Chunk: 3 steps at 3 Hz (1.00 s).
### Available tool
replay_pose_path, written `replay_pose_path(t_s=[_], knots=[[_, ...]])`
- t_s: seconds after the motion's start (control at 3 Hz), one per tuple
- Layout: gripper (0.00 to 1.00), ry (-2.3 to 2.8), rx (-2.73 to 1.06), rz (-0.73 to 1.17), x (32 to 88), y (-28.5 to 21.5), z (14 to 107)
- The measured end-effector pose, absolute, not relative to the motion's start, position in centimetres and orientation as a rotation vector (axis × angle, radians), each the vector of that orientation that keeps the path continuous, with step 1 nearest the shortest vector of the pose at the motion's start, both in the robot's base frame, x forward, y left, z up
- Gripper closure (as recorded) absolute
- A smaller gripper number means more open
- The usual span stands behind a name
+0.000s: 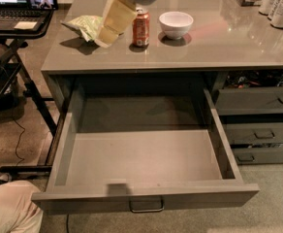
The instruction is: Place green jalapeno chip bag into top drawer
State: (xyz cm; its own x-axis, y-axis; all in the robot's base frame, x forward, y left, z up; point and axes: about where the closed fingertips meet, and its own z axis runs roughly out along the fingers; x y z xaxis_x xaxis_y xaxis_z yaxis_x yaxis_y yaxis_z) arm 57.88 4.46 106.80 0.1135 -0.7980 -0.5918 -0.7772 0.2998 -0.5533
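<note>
Position: claw (106, 33) high over tabletop (228, 47), just beside green jalapeno chip bag (85, 25); grip width cannot be told. Below, top drawer (146, 196) stands pulled out.

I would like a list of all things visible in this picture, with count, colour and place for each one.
chip bag: one, light green, left part of the counter, partly behind the gripper
soda can: one, orange, on the counter, right of the bag
bowl: one, white, right of the can
containers: several, pale, far right corner of the counter
counter: one, grey
top drawer: one, grey, pulled open below the counter
side drawers: three, grey, stacked at the right
laptop: one, dark, far left
gripper: one, cream, high over the counter, between bag and can
</note>
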Motion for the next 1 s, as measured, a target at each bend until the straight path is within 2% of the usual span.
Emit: replay_pose_path(t_s=[0.33, 1.0], knots=[[0.0, 1.666, -1.473, -0.024, 59.0, 5.4, 105.4], [0.0, 1.607, -1.52, -0.002, 65.6, 8.1, 99.4]])
